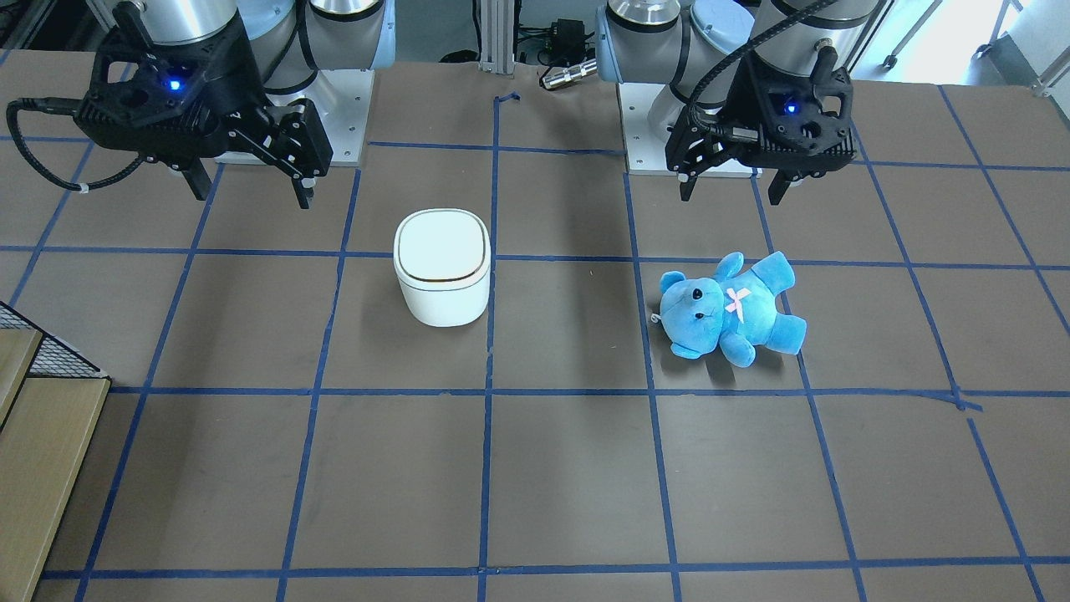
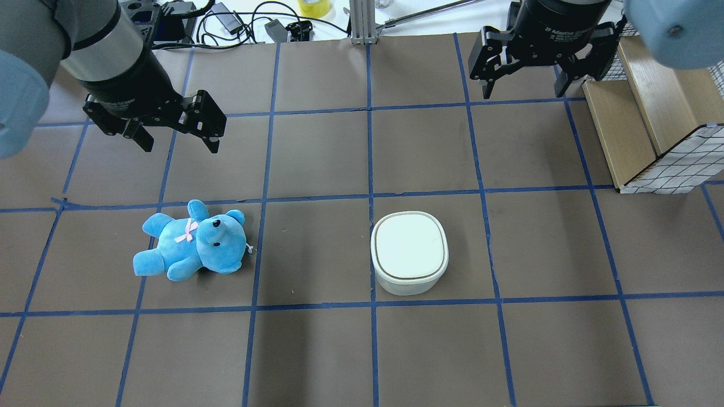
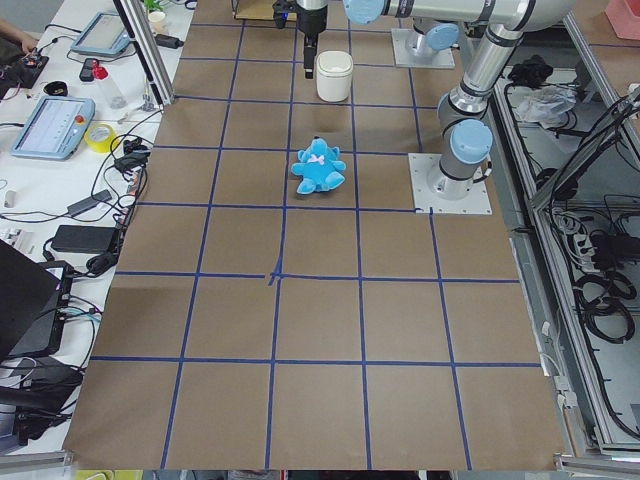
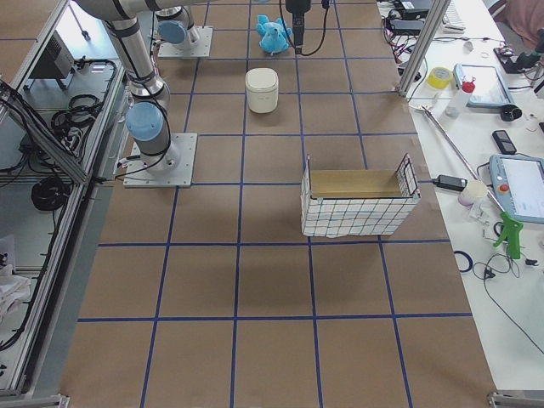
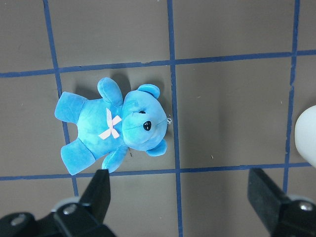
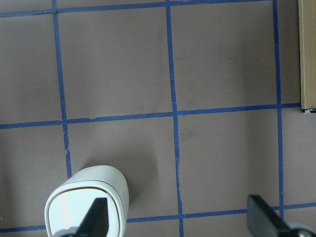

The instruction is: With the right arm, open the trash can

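Observation:
The white trash can (image 1: 441, 267) stands upright near the table's middle with its flat lid shut; it also shows in the overhead view (image 2: 409, 251) and in the right wrist view (image 6: 89, 205). My right gripper (image 2: 525, 90) is open and empty, held above the table behind the can and to its right, well apart from it; it also shows in the front view (image 1: 251, 188). My left gripper (image 2: 180, 146) is open and empty, above the table just behind a blue teddy bear (image 2: 192, 240).
A wire basket with a wooden inside (image 2: 667, 147) stands at the table's right edge, close to my right gripper. The teddy bear (image 1: 731, 309) lies on its back on my left side. Cables and devices lie beyond the table's far edge.

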`<state>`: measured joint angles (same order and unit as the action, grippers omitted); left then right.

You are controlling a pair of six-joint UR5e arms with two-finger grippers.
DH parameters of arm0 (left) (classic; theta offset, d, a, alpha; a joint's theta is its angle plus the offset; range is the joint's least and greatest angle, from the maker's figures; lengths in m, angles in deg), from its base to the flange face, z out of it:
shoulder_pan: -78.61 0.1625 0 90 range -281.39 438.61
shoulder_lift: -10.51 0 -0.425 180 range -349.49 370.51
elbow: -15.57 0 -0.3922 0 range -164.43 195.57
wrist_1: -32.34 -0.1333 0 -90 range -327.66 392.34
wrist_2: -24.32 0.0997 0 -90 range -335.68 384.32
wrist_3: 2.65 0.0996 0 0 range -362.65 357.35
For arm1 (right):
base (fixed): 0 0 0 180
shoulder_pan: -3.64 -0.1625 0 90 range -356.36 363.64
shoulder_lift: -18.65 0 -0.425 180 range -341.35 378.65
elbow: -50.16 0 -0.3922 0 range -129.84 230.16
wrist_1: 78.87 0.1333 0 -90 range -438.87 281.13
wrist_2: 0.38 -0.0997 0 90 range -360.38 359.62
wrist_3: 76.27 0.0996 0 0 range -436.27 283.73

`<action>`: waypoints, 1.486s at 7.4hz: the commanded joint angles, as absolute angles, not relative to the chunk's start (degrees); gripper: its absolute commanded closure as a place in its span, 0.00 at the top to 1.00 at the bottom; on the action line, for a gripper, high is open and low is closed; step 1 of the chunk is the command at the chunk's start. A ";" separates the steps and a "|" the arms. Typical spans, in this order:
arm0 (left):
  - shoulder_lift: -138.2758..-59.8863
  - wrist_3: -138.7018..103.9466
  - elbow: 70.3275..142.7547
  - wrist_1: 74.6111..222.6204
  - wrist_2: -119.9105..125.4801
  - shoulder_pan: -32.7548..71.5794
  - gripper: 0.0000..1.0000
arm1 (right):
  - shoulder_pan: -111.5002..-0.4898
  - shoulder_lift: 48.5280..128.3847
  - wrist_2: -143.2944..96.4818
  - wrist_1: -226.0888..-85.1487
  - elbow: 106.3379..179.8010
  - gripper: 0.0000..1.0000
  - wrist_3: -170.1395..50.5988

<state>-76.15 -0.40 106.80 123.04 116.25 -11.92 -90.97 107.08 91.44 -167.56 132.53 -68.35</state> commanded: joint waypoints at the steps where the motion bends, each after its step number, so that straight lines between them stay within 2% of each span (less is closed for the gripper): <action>1: -76.15 -0.45 106.80 122.95 116.25 -11.92 1.00 | -90.85 106.63 90.40 -167.38 132.60 1.00 -68.27; 3: -76.15 -0.36 106.80 123.04 116.25 -11.92 1.00 | -90.93 106.72 91.02 -167.29 132.78 0.71 -68.19; 5: -76.15 -0.36 106.80 123.04 116.25 -11.92 1.00 | -91.02 107.06 90.41 -164.15 132.87 0.09 -68.19; 6: -76.15 -0.36 106.80 123.04 116.25 -11.92 1.00 | -91.63 107.24 89.28 -162.21 133.48 0.00 -66.18; 8: -76.15 -0.36 106.80 123.04 116.25 -11.92 1.00 | -98.72 106.54 87.51 -161.31 135.57 0.00 -56.71; 11: -76.15 -0.36 106.80 123.04 116.25 -11.92 1.00 | -102.71 106.45 87.16 -170.59 148.30 0.00 -52.28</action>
<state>-76.15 -0.36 106.80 123.04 116.25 -11.92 -101.67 106.47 87.52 -166.11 143.30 -53.63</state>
